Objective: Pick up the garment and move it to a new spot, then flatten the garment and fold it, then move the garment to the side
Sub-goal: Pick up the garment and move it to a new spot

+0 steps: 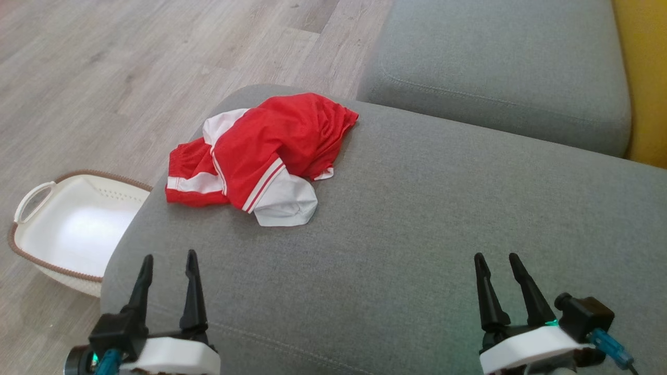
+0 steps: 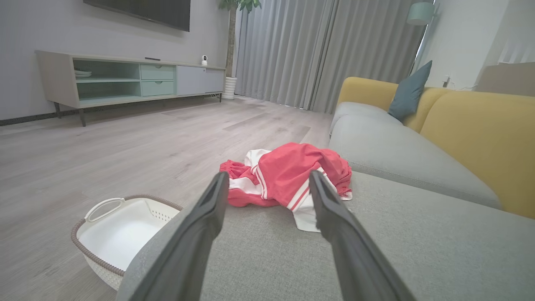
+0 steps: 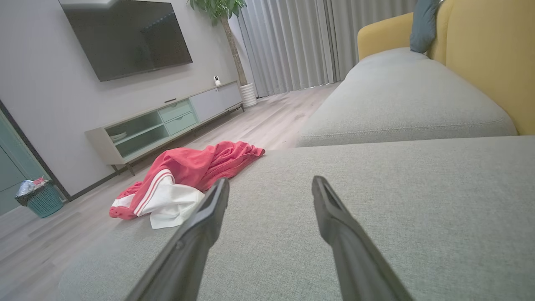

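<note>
A red garment (image 1: pixel 263 153) with white stripes and white panels lies crumpled near the far left edge of a grey sofa cushion (image 1: pixel 417 234). My left gripper (image 1: pixel 169 256) hovers open over the near left part of the cushion, short of the garment. In the left wrist view the garment (image 2: pixel 288 175) lies straight ahead between my open fingers. My right gripper (image 1: pixel 499 256) is open over the near right of the cushion, well to the right of the cloth. In the right wrist view the garment (image 3: pixel 184 179) lies ahead to the left. Neither gripper holds anything.
A white basket (image 1: pixel 73 229) with a brown rim stands on the wood floor left of the cushion. A second grey cushion (image 1: pixel 495 67) lies beyond, with a yellow backrest (image 1: pixel 646 78) at the right. A TV cabinet (image 2: pixel 125 79) stands across the floor.
</note>
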`<state>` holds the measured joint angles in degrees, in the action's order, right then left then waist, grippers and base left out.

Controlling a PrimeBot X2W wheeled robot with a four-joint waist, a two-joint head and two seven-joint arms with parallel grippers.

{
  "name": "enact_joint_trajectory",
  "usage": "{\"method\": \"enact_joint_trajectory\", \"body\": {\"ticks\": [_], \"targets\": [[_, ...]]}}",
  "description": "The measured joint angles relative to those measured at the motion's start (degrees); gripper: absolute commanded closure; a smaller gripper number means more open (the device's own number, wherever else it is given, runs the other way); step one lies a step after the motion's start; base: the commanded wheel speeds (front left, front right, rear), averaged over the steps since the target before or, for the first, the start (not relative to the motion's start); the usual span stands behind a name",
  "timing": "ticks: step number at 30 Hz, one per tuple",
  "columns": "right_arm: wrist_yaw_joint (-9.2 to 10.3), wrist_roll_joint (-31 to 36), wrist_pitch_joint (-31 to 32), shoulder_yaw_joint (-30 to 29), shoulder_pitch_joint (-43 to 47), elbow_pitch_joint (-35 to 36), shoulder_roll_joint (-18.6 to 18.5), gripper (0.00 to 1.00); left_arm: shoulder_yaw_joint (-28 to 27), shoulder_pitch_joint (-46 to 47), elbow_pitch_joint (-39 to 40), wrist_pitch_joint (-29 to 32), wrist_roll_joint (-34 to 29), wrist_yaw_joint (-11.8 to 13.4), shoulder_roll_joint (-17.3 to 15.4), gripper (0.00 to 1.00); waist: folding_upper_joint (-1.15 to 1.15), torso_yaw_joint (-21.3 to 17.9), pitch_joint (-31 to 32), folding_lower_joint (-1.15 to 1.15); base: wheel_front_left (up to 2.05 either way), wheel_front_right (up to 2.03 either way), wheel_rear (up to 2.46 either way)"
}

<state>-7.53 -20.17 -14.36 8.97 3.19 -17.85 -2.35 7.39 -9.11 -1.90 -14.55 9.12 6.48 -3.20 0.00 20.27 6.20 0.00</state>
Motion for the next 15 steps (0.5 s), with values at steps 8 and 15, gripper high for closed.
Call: {"method": "enact_joint_trajectory", "body": {"ticks": [8,15], "targets": [[0.00,0.02,0.00,-0.46,-0.01,-0.04,0.00,0.00,-1.66,0.05,0.77,0.00,-0.83,-1.04,0.02,0.00,0.00,-1.71,-0.75,0.00,0.00,0.00,0.00],[0.00,1.52,0.00,-2.71,-0.14,-0.02,0.00,0.00,-4.54,5.10,-1.15,0.00,-1.76,-5.52,-0.77,0.00,0.00,-5.07,-2.82,0.00,0.00,0.00,0.00]]}}
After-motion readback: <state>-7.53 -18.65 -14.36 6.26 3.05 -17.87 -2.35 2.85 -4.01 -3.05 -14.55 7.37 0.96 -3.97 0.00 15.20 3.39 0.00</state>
